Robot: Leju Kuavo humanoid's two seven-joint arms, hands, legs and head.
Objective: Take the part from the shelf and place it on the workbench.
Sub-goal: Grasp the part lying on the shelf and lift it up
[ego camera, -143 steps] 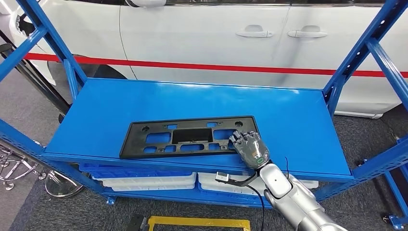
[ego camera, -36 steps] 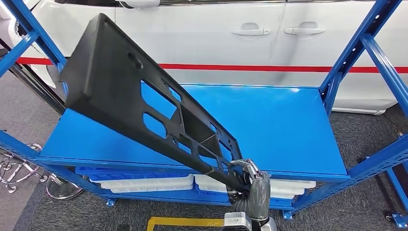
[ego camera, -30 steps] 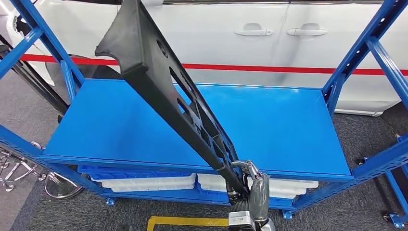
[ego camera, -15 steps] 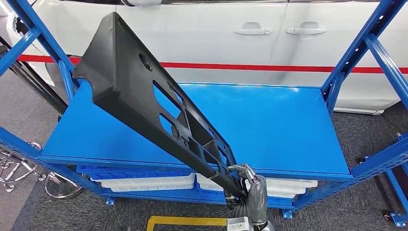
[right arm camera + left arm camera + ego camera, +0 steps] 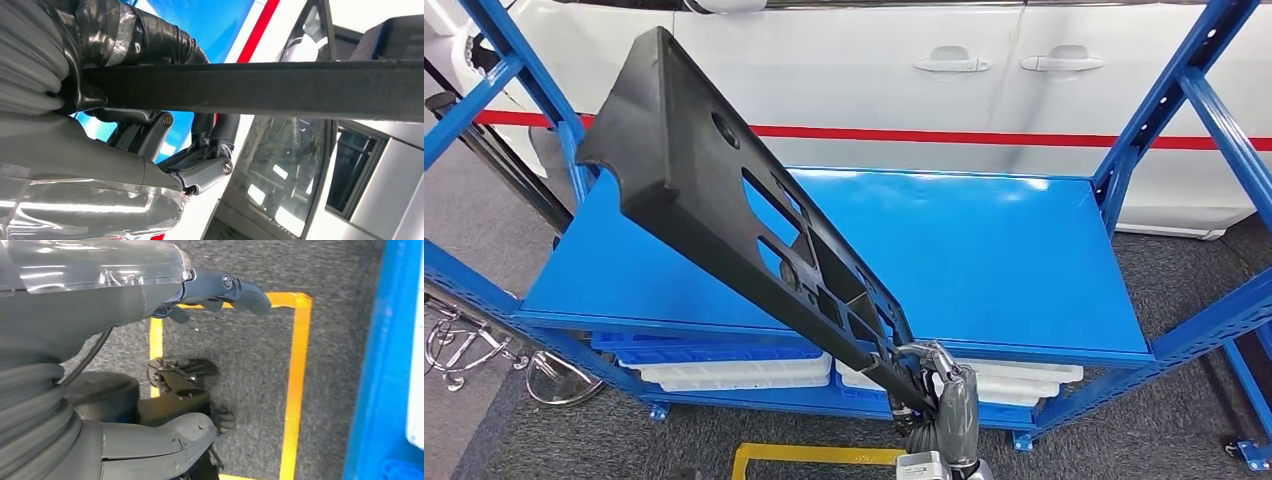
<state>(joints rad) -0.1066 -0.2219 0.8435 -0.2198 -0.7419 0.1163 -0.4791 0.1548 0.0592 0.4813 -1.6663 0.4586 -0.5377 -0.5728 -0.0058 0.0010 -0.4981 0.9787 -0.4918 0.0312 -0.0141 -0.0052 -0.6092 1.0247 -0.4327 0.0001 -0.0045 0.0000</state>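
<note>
White car (image 5: 844, 80) across the background, red stripe along its side, two door handles visible. In front of it, blue shelf (image 5: 984, 250), flat top deck bare and glossy, slanted uprights at both ends; pale trays (image 5: 734, 372) on the lower level. Grey carpet floor (image 5: 1184, 430) below, with yellow tape outline (image 5: 295, 385) marked on it, close to the shelf's blue edge in the left wrist view.

Black part (image 5: 724, 210): long flat plastic frame with rectangular cut-outs and round holes, lifted clear of the deck, tilted steeply, far end raised high toward upper left, near end low at the shelf's front edge. Not touching the shelf.

Right hand (image 5: 939, 400) below the front edge, fingers wrapped around the part's lower end, gripping it firmly. From the right wrist camera, part's edge (image 5: 280, 87) running as a dark bar straight out of the hand (image 5: 130, 125), thumb and fingers clamped on either side.

Left hand (image 5: 150, 355) hanging over the carpet, holding nothing, thumb and fingers spread apart.
</note>
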